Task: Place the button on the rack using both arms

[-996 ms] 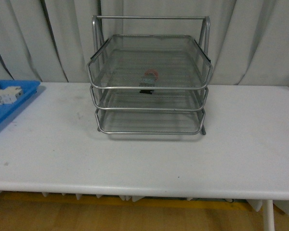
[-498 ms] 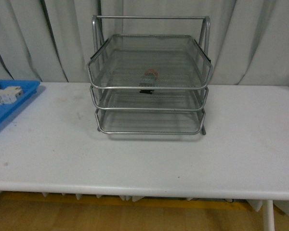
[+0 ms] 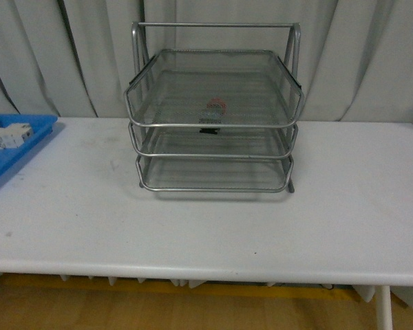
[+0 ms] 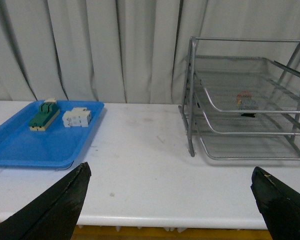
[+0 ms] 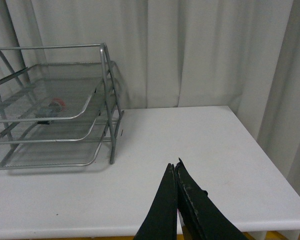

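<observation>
The silver wire-mesh rack [image 3: 213, 124] stands at the back middle of the white table. The button [image 3: 216, 106] shows as a small red cap through the mesh near the top tier; which tier it rests on I cannot tell. The same button [image 4: 245, 100] and rack [image 4: 191, 125] appear in the left wrist view, and the right wrist view also holds the button [image 5: 55, 103] and rack [image 5: 111, 135]. My left gripper [image 4: 170, 169] is open and empty, well above the height of the table top. My right gripper [image 5: 174, 166] is shut, empty, right of the rack. Neither arm shows in the front view.
A blue tray [image 4: 20, 150] lies at the table's left end with a green-and-cream component [image 4: 44, 114] and a white terminal block [image 4: 77, 118] in it. The tray [image 3: 24, 148] reaches the front view's left edge. Grey curtains hang behind the table.
</observation>
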Controlling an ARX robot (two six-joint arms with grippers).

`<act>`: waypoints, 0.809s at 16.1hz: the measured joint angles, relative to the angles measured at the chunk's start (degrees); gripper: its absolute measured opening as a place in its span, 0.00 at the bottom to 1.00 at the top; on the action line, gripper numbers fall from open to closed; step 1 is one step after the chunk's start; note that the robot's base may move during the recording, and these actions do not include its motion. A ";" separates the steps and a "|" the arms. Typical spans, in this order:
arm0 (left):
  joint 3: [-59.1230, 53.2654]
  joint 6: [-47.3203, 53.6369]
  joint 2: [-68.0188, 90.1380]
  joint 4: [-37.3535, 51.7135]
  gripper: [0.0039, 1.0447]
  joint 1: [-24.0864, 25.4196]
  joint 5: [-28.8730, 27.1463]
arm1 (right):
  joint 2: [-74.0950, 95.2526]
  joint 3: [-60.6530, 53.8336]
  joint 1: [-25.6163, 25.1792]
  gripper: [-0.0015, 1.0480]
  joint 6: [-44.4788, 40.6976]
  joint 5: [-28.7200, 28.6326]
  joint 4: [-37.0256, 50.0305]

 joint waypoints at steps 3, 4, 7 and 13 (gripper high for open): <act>0.00 0.00 0.00 0.02 0.94 0.00 0.00 | -2.97 0.00 0.00 0.02 0.00 0.00 -2.93; 0.00 0.00 0.00 0.02 0.94 0.00 0.00 | -3.76 0.00 0.00 0.02 0.00 0.02 -3.76; 0.00 0.00 0.00 0.02 0.94 0.00 -0.04 | -13.25 0.00 0.00 0.02 -0.02 0.02 -13.68; 0.00 0.00 0.00 0.02 0.94 0.00 0.02 | -13.44 0.00 0.00 0.30 -0.13 0.02 -13.94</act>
